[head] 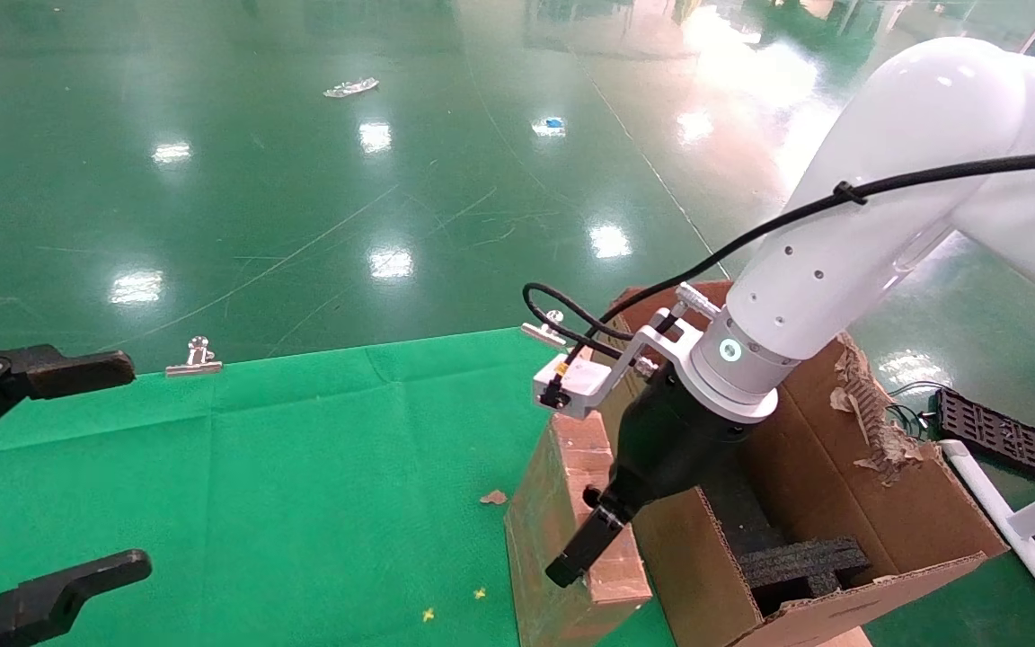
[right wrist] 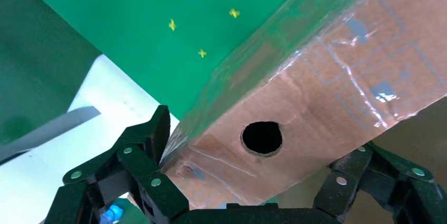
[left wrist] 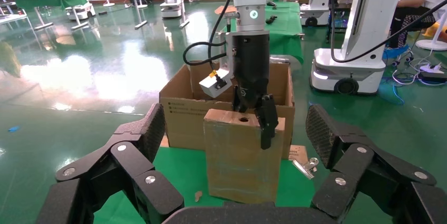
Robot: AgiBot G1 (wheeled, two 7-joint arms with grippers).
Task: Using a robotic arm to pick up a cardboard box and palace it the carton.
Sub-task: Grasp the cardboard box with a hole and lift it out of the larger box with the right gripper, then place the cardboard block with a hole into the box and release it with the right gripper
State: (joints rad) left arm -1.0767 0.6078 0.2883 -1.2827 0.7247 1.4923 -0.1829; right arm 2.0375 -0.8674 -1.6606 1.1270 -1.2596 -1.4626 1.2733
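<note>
The robotic arm [head: 886, 207] is white and shiny. It reaches down over the carton [head: 841, 503]. At its end is the right gripper [head: 591, 530], and it straddles the cardboard box [head: 571, 512] at its narrow top edge. One black finger [left wrist: 266, 121] sits on the side of the box away from the carton. The other finger is on the carton side. The right wrist view shows the fingers [right wrist: 142, 155] open on both sides of the box [right wrist: 316, 92], close to the round hole [right wrist: 262, 138] in that edge.

The cardboard box stands up tall, just beside the carton's outer wall, on the side toward the green cloth [head: 302, 485]. The box bottom touches the cloth.

The carton is open at the top. Black foam blocks [head: 796, 562] lie inside it. One flap on the far side of the carton from the box is torn and ragged [head: 868, 413].

The left gripper [head: 32, 476] hangs over the green cloth, well apart from the carton. Its fingers are spread wide with nothing between them.

Two silver clips [head: 196, 358] sit at the far edge of the cloth, one of them near the carton.
</note>
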